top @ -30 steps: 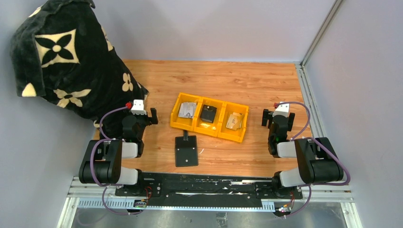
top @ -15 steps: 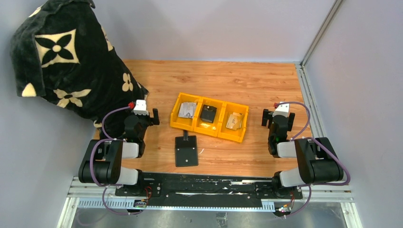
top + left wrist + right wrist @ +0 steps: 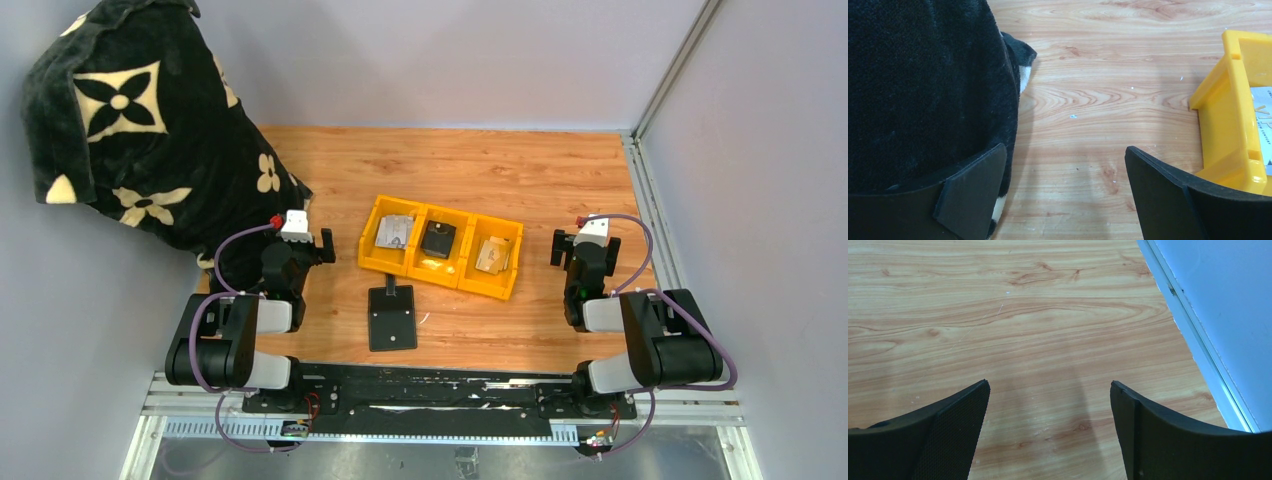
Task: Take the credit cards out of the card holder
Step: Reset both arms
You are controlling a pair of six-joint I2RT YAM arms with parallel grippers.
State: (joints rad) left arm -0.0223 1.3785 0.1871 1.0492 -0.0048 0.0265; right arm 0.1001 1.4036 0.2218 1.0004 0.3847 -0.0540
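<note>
The black card holder (image 3: 391,322) lies flat and shut on the wooden table near the front, its narrow strap tab (image 3: 389,286) pointing at the bin. Silvery-grey credit cards (image 3: 395,232) lie in the left compartment of the yellow bin (image 3: 410,268), and tan cards (image 3: 491,254) in the right one. My left gripper (image 3: 300,242) is open and empty left of the bin; in its wrist view (image 3: 1066,165) only bare wood lies between the fingers. My right gripper (image 3: 585,245) is open and empty right of the bin, over bare wood (image 3: 1048,390).
A small black squarish block (image 3: 437,238) sits in the bin's middle compartment. A black blanket with cream flowers (image 3: 140,130) is piled at the back left and touches my left finger's side (image 3: 923,90). The bin's corner (image 3: 1228,115) is beside my left gripper. A wall rail (image 3: 1198,335) runs along the right.
My left wrist has shifted very slightly to the right. The right arm, card holder and bin have not moved.
</note>
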